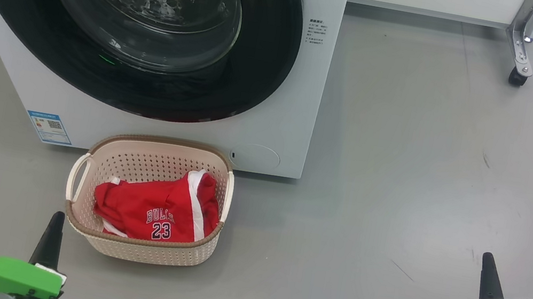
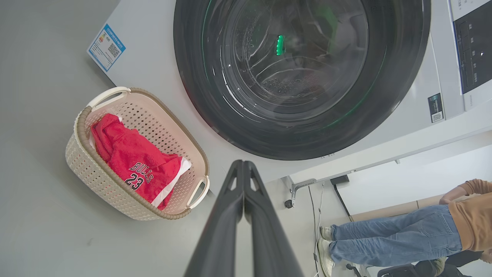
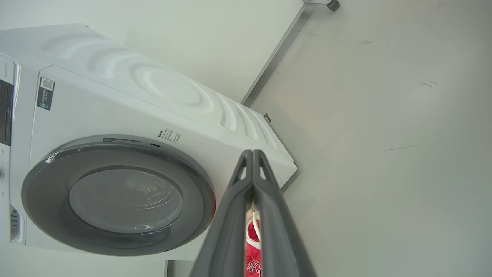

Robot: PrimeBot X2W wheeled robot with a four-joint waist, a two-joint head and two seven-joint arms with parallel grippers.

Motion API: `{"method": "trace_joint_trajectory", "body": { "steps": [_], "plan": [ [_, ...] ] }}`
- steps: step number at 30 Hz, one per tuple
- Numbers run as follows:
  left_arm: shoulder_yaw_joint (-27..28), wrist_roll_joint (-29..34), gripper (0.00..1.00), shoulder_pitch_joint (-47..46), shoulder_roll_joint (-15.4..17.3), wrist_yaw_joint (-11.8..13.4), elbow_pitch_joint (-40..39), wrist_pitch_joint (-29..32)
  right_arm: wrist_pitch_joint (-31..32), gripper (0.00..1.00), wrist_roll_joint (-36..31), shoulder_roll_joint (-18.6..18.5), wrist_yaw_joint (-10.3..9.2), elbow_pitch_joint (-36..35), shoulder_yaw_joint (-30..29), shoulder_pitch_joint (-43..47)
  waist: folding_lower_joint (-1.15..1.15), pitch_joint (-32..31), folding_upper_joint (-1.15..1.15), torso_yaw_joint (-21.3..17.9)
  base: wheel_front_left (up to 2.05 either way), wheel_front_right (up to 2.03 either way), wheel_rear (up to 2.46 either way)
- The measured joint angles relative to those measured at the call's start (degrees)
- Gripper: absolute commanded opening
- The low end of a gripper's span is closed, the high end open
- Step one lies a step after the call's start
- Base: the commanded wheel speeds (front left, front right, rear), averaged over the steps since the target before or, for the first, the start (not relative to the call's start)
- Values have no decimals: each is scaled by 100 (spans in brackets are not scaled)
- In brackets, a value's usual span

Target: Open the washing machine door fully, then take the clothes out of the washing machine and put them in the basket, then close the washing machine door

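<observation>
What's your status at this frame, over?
Left gripper and right gripper shut, empty. Door closed; clothes in basket before the washer. Person standing beyond the washer, apart from both grippers.

Top of washing machine door cropped; side print illegible.

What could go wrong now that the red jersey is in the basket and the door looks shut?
1. The basket sits on the floor right before the robot; rolling forward might knock it and spill the clothes.
2. A person stands well beyond the washing machine; a swinging arm might reach them if they come close.
</observation>
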Motion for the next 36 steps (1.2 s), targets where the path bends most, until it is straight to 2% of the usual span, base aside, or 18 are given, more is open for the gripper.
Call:
{"method": "trace_joint_trajectory", "body": {
  "steps": [36],
  "plan": [
    [456,-2272,0,-149,3,0,-86,620,602,0,2684,-70,320,179,-427,-196,0,-106,0,-123,0,0,0]
  ]
}}
